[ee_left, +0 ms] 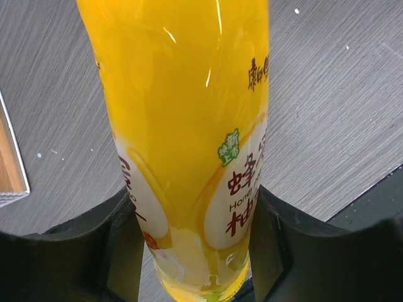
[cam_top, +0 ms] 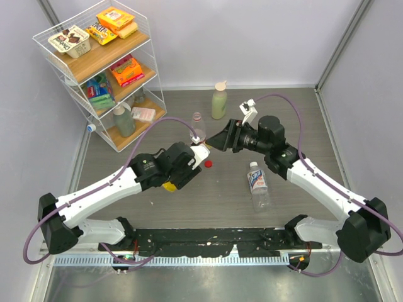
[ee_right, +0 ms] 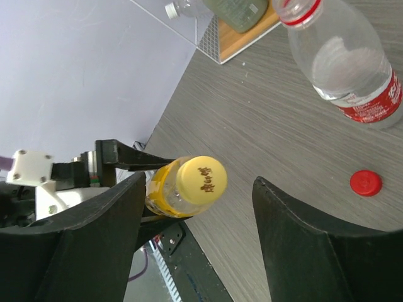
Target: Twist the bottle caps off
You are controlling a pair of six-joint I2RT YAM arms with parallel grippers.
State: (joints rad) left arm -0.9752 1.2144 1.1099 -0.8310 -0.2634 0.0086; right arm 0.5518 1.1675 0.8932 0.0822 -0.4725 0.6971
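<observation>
While my left jaws clamp the orange bottle (ee_left: 189, 157) low on its body, my right jaws stand apart on either side of its yellow cap (ee_right: 201, 177), and I see neither finger touching it. The cap sits roughly midway between the two fingers.

Risk one: on closing, one finger may meet first and shove the neck sideways, so the bottle could pivot in the left grip.

Risk two: the bottle wall is smooth and round, so a twist may spin the whole bottle instead of the cap.

Risk three: the bottle looks full and is held tilted, so once the thread lets go, juice could spill onto the tabletop (cam_top: 227, 207).

The red cap (ee_right: 366, 183) lies loose on the tabletop near the open water bottle (ee_right: 352, 63). Another bottle (cam_top: 258, 185) lies on its side with its pale cap (cam_top: 253, 165) on; I judge it not yet dealt with.
</observation>
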